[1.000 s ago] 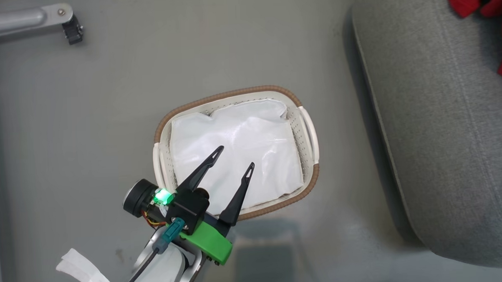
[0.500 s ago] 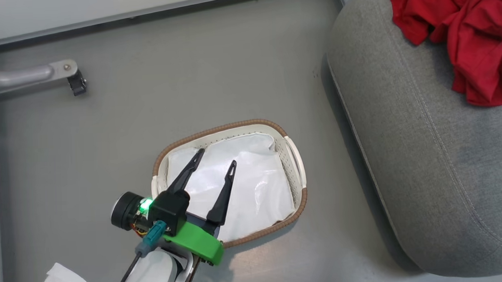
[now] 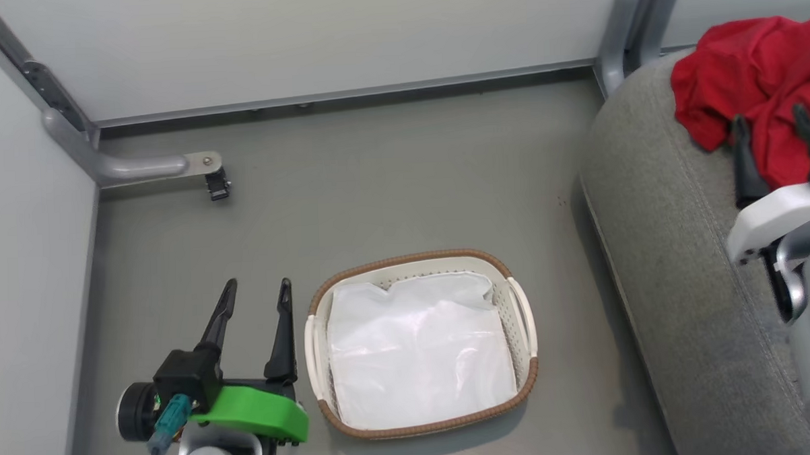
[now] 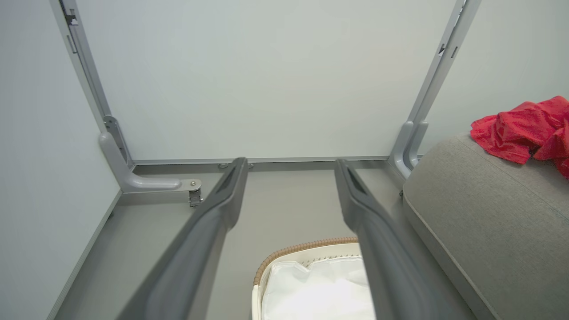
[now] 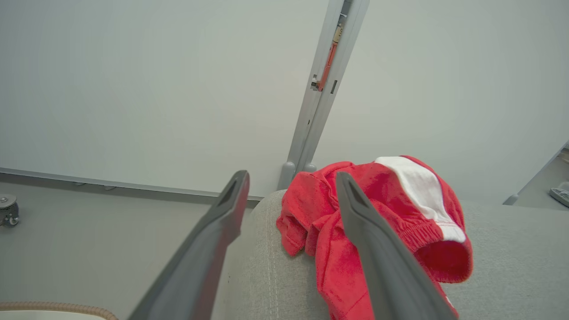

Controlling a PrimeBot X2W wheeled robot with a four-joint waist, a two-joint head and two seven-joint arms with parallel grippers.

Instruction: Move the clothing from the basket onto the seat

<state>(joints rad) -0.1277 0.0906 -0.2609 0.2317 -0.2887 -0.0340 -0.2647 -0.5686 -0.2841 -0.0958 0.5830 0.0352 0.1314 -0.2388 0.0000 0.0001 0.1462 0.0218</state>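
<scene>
Pale panel walls (image 3: 304,42) on metal posts (image 3: 630,31) enclose a grey floor (image 3: 390,174).

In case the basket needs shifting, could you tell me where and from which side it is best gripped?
Take the basket by the handle nearest the left gripper, coming from above. That handle is a thin bar standing off the side, seemingly with a gap behind it, so open jaws could straddle it; the braided rim looks thicker.
</scene>
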